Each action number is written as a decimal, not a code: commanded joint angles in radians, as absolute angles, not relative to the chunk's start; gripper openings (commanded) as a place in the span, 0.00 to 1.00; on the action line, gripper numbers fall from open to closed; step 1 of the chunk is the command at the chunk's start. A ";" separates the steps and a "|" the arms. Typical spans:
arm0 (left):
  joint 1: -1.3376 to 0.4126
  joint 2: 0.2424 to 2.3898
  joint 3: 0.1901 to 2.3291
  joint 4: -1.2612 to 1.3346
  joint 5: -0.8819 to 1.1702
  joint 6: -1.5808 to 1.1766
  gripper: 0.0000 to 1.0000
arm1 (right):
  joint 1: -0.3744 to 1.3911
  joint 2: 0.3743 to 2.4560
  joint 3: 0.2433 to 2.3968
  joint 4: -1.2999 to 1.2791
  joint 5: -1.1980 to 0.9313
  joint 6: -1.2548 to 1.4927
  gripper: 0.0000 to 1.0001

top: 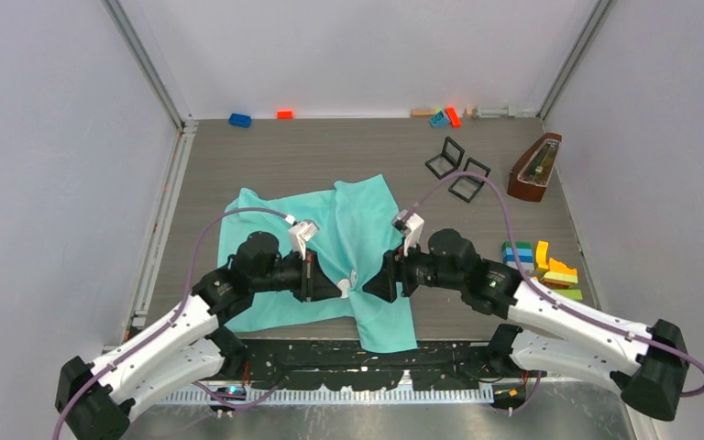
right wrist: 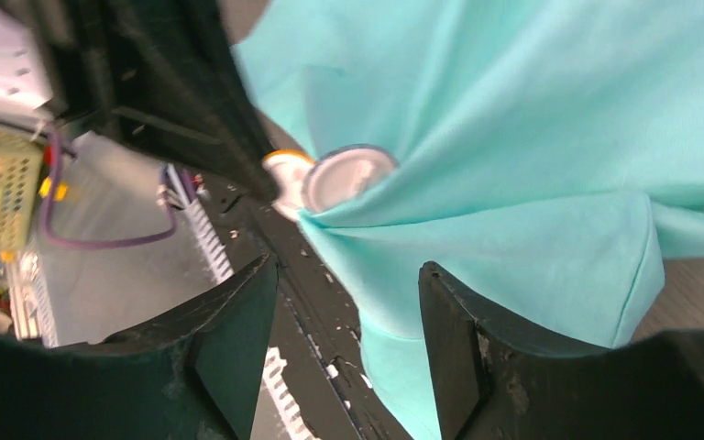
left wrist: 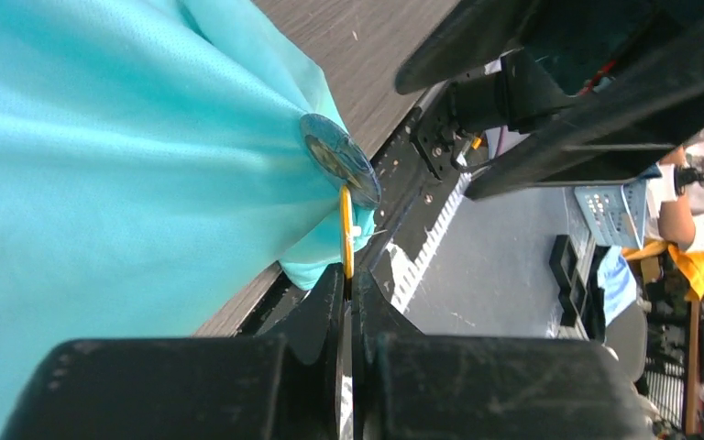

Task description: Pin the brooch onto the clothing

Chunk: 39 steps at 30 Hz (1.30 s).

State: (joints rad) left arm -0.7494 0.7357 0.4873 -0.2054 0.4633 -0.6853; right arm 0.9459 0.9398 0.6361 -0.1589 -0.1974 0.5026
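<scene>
The turquoise T-shirt [top: 348,220] lies crumpled in the middle of the table, with one fold hanging over the front edge. It fills much of the left wrist view [left wrist: 101,137] and the right wrist view [right wrist: 513,137]. The brooch [top: 352,278] is a small round disc [left wrist: 339,158] pressed against a bunched fold of the shirt, with a thin yellow part [left wrist: 346,229] sticking out. My left gripper [left wrist: 348,280] is shut on that yellow part. My right gripper [right wrist: 346,268] is open and empty, facing the brooch [right wrist: 344,176] from the other side, a little apart from it.
Two black wire frames [top: 456,170] and a brown wooden metronome [top: 534,167] stand at the back right. Coloured blocks [top: 541,266] lie at the right. A blue block [top: 239,119], an orange one [top: 284,114] and more blocks [top: 445,117] line the back wall.
</scene>
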 commanded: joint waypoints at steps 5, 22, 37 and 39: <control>-0.563 0.917 0.696 -0.304 1.014 -0.530 0.00 | 0.921 0.791 0.764 -0.159 -0.440 0.261 0.67; -0.529 0.972 0.817 -0.465 1.183 -0.299 0.00 | 0.866 1.154 1.079 -0.372 -0.811 0.022 0.67; -0.528 0.973 0.813 -0.441 1.200 -0.316 0.00 | 0.851 1.253 1.074 -0.366 -0.988 0.017 0.64; -0.529 0.973 0.813 -0.440 1.199 -0.316 0.00 | 0.851 1.267 1.068 -0.355 -0.989 0.030 0.63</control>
State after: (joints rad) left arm -0.5297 0.9901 0.7799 -0.4637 1.1530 -0.3126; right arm 0.8532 1.2427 1.0409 -0.3893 -0.9363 0.0250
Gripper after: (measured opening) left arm 0.023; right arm 0.636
